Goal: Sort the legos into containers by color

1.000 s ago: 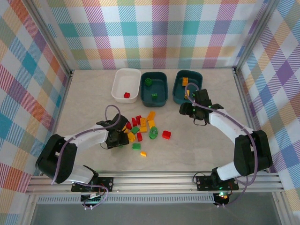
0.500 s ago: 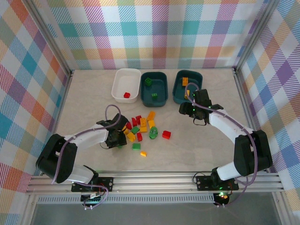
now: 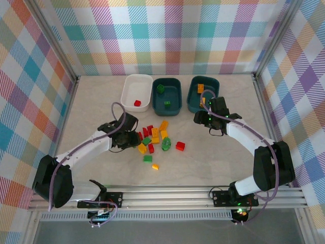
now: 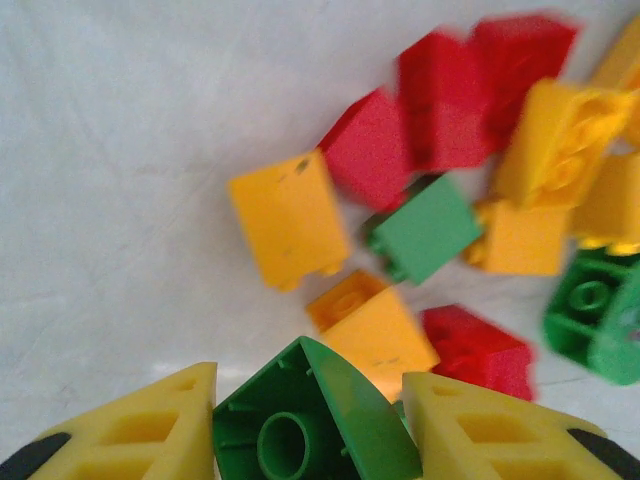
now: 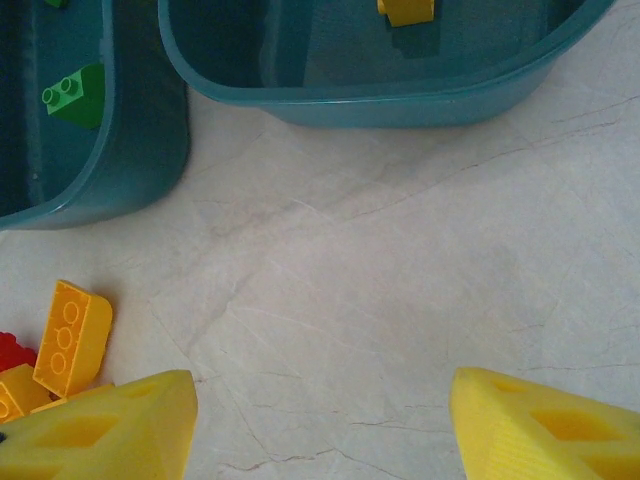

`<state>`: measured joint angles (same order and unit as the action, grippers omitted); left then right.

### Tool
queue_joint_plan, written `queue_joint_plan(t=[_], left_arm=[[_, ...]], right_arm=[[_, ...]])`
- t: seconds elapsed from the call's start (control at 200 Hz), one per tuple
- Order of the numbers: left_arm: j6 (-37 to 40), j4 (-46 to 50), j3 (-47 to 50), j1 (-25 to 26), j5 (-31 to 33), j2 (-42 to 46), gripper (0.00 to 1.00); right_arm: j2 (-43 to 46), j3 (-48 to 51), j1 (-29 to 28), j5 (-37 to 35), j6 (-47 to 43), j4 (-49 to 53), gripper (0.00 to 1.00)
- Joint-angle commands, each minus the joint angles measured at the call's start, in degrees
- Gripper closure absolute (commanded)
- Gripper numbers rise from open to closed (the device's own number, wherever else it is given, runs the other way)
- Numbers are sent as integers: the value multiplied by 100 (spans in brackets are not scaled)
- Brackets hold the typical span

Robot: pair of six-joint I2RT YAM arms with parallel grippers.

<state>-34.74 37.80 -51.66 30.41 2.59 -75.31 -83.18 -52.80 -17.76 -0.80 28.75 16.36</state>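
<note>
The left claw (image 4: 308,412) pinches a green lego (image 4: 322,432) just above the loose pile (image 3: 155,136) on the worktop (image 4: 120,150) — red, yellow and green mixed. The right claw (image 5: 320,425) hangs spread near the right teal tub (image 5: 400,85), which holds a yellow brick (image 5: 406,9).

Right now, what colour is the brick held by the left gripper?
Green brick, clearest in left wrist view.
</note>
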Motion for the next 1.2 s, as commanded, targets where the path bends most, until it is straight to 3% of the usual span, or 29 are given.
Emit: queue_joint_plan(t=[0.0,0.375,0.56,0.635,0.715,0.78,0.83,0.905,1.11,1.195], left_arm=[[215,121,-672,61,25,-367,57],[693,-491,-4127,8,137,-3517,61],[872,113,-6224,0,343,-5167,58],[909,392,-6888,-12,323,-5622,52],[976,400,-7197,-27,198,-5762,33],[1013,261,-7188,-27,49,-5622,15],[1016,161,-7068,-18,-34,-5422,9],[898,-67,-6577,-9,-145,-4907,6],[366,-1297,-3283,204,-148,-2824,4],[157,-1106,-2450,304,354,-2312,7]], right_arm=[[21,84,-45,29,78,-132,33],[16,173,-43,84,139,-259,33],[3,173,-38,91,148,-264,33],[21,176,-43,95,141,-257,33],[55,190,-41,82,137,-261,32],[56,220,-45,80,160,-304,31],[26,272,-50,114,223,-387,30],[-42,331,-76,140,269,-505,29],[153,710,-148,-251,470,-934,28],[239,938,-152,-493,585,-1153,29]])
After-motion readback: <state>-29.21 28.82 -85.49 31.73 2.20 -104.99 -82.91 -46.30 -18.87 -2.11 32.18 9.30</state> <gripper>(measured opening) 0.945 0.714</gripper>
